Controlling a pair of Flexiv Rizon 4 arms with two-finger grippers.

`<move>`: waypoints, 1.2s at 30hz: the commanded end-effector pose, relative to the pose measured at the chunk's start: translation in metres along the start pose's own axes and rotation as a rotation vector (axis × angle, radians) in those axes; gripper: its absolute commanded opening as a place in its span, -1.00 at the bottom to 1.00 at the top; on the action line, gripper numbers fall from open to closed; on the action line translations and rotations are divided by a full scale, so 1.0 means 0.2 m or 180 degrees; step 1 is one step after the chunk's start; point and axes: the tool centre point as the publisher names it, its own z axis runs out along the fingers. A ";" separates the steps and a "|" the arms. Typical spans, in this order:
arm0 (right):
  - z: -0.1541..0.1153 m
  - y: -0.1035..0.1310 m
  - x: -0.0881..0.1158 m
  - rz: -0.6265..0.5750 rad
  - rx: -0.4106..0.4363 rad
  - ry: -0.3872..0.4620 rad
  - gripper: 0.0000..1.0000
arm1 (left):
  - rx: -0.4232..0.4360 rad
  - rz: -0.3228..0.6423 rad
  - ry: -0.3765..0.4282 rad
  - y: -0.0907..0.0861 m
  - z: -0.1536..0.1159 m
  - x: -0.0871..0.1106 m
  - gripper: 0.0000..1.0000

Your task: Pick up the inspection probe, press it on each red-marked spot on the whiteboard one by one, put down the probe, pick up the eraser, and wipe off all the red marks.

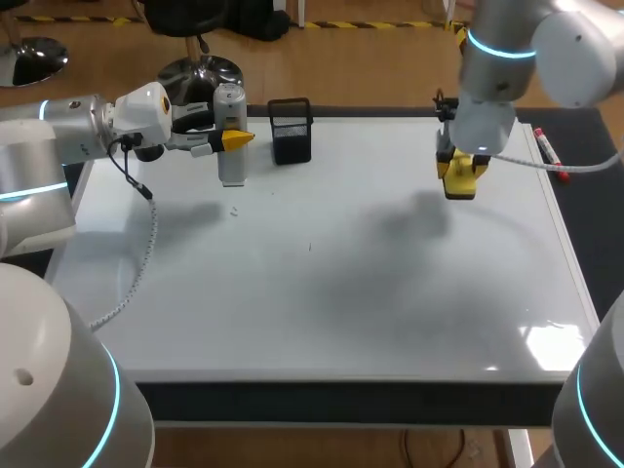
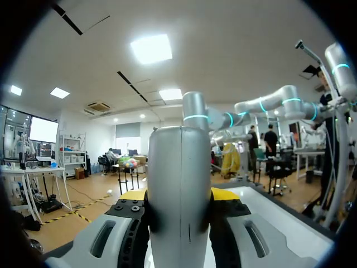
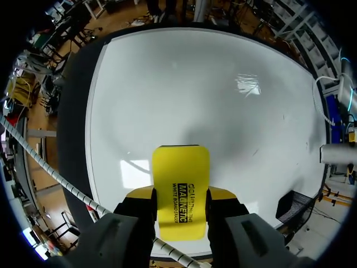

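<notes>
The grey cylindrical probe [image 1: 230,136] is held upright over the back left of the whiteboard [image 1: 331,292], its lower end in the air above the board's surface. My left gripper [image 1: 234,139] is shut on it from the side; in the left wrist view the probe [image 2: 179,184] fills the gap between the yellow-tipped fingers [image 2: 223,194] of the left gripper [image 2: 178,196]. My right gripper [image 1: 460,168] hangs over the back right of the board, shut on the yellow eraser [image 1: 460,180]. In the right wrist view the eraser [image 3: 181,187] juts out of the right gripper [image 3: 179,204] above the whiteboard [image 3: 195,89]. I see no red marks on the board.
A black mesh basket [image 1: 291,130] stands at the board's back edge beside the probe. A red-capped marker [image 1: 546,146] lies on the dark strip right of the board. Tiny faint specks [image 1: 234,210] sit left of centre.
</notes>
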 end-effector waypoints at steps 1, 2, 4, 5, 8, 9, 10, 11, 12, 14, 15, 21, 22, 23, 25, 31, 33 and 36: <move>0.02 -0.04 0.03 -0.0016 -0.0033 0.0001 -1.00 | 0.0000 0.0004 -0.0002 0.00 0.00 0.00 -1.00; 0.02 -0.04 0.04 -0.0016 -0.0034 0.0003 -1.00 | 0.0000 0.0004 -0.0002 0.00 0.00 0.00 -1.00; 0.03 -0.05 0.05 -0.0014 -0.0041 0.0006 -1.00 | 0.0000 0.0004 -0.0002 0.00 0.00 0.00 -1.00; 0.03 -0.06 0.05 -0.0011 -0.0042 0.0007 -1.00 | 0.0000 0.0004 -0.0002 0.00 0.00 0.00 -1.00; 0.04 -0.07 0.07 -0.0021 -0.0055 0.0000 -1.00 | 0.0000 0.0004 -0.0002 0.00 0.00 0.00 -1.00; 0.05 -0.07 0.07 -0.0040 -0.0066 -0.0002 -1.00 | 0.0000 0.0004 -0.0002 0.00 0.00 0.00 -1.00; 0.05 -0.07 0.07 -0.0042 -0.0070 0.0002 -1.00 | 0.0000 0.0004 -0.0002 0.00 0.00 0.00 -1.00; 0.06 -0.07 0.07 -0.0041 -0.0075 0.0005 -1.00 | 0.0000 0.0004 -0.0002 0.00 0.00 0.00 -1.00; 0.06 -0.08 0.07 -0.0042 -0.0081 0.0004 -1.00 | 0.0000 0.0004 -0.0002 0.00 0.00 0.00 -1.00; 0.07 -0.09 0.08 -0.0041 -0.0090 0.0003 -1.00 | 0.0000 0.0004 -0.0002 0.00 0.00 0.00 -1.00; 0.07 -0.09 0.08 -0.0039 -0.0093 0.0001 -1.00 | 0.0000 0.0004 -0.0002 0.00 0.00 0.00 -1.00; 0.08 -0.12 0.08 -0.0054 -0.0110 0.0016 -1.00 | 0.0000 0.0004 -0.0002 0.00 0.00 0.00 -1.00; 0.09 -0.12 0.08 -0.0058 -0.0111 0.0016 -1.00 | 0.0000 0.0004 -0.0002 0.00 0.00 0.00 -1.00; 0.09 -0.13 0.08 -0.0055 -0.0112 0.0017 -1.00 | 0.0000 0.0004 -0.0002 0.00 0.00 0.00 -1.00; 0.09 -0.14 0.08 -0.0053 -0.0106 0.0005 -1.00 | 0.0000 0.0004 -0.0002 0.00 0.00 0.00 -1.00; 0.13 -0.22 0.03 -0.0116 -0.0150 0.0024 -1.00 | 0.0000 0.0004 -0.0002 0.00 0.00 0.00 -1.00; 0.14 -0.24 0.01 -0.0145 -0.0168 0.0031 -1.00 | 0.0000 0.0004 -0.0002 0.00 0.00 0.00 -1.00; 0.15 -0.29 -0.02 -0.0189 -0.0187 0.0037 -1.00 | 0.0000 0.0004 -0.0002 0.00 0.00 0.00 -1.00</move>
